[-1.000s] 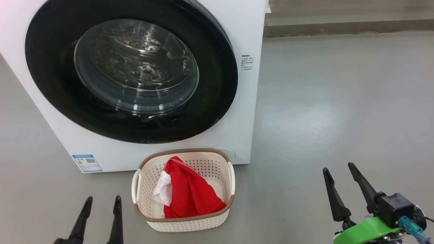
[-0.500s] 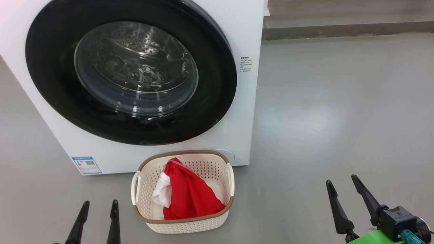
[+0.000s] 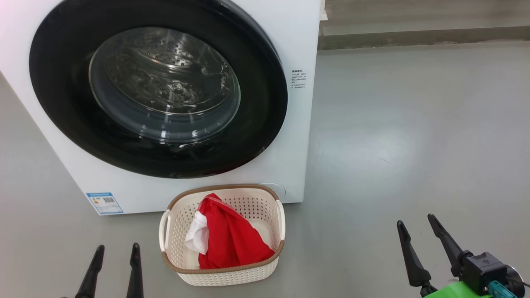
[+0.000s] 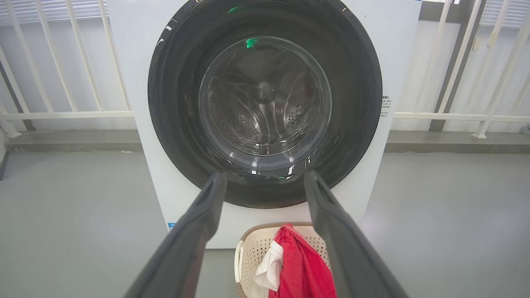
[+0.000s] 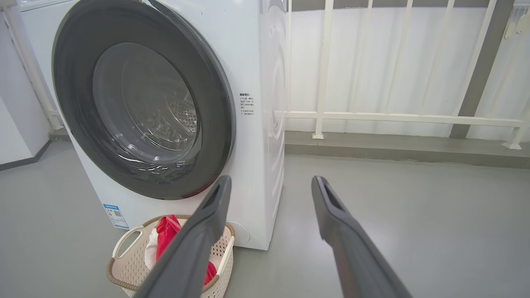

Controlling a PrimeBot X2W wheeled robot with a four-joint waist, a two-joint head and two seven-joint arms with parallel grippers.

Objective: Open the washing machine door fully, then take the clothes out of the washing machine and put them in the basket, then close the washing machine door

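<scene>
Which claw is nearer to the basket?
Left. The left claw is close beside the basket, on its left; the right claw is much farther off, on its right.

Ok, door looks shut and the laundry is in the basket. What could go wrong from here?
1. The washing machine door sits flush, but the pictures cannot show whether it latched; it might spring open.
2. The left gripper, open, hangs near the basket; a sideways swing could knock it.
3. The red garment is heaped up to the rim and could spill if the basket is bumped.
</scene>
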